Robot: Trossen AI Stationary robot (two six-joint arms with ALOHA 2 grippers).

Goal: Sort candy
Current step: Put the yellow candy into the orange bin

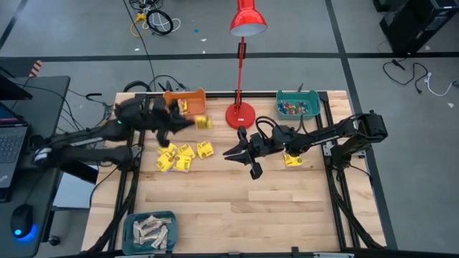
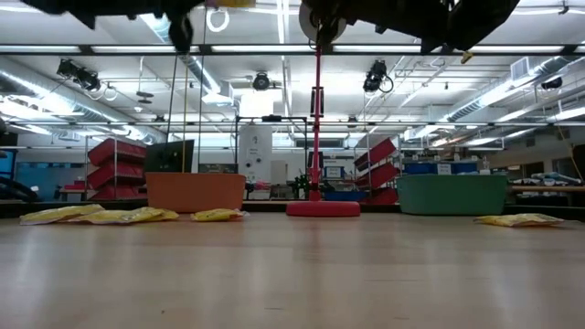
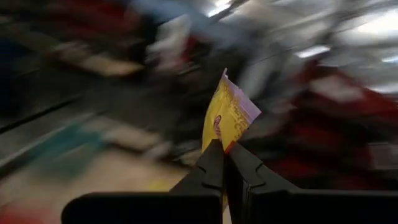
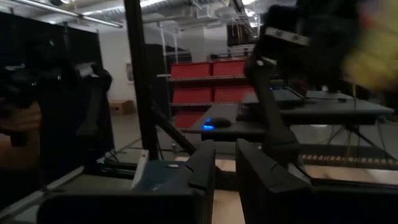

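Note:
My left gripper (image 1: pixel 195 122) hovers just in front of the orange bin (image 1: pixel 185 100), shut on one yellow candy packet (image 1: pixel 204 122). Several more yellow packets (image 1: pixel 178 156) lie flat on the table below it, and one (image 1: pixel 292 159) lies by the right arm. The teal bin (image 1: pixel 298 105) at the far right holds small coloured pieces. My right gripper (image 1: pixel 240 159) hangs over the table's middle, near the red lamp base (image 1: pixel 240 115), its fingers (image 4: pixel 202 163) a little apart with nothing between them. My left gripper pinches the yellow packet by one end (image 3: pixel 221 144) between its two fingertips. The rest of the packet (image 3: pixel 229 115) stands out past the fingertips, lifted clear of the table.
A second teal bin (image 1: pixel 150 231) with pale beige bars sits at the near left corner. The red lamp's pole (image 2: pixel 318 128) rises between the orange bin and the far teal bin. Bare wood lies across the table's near half (image 1: pixel 244 215).

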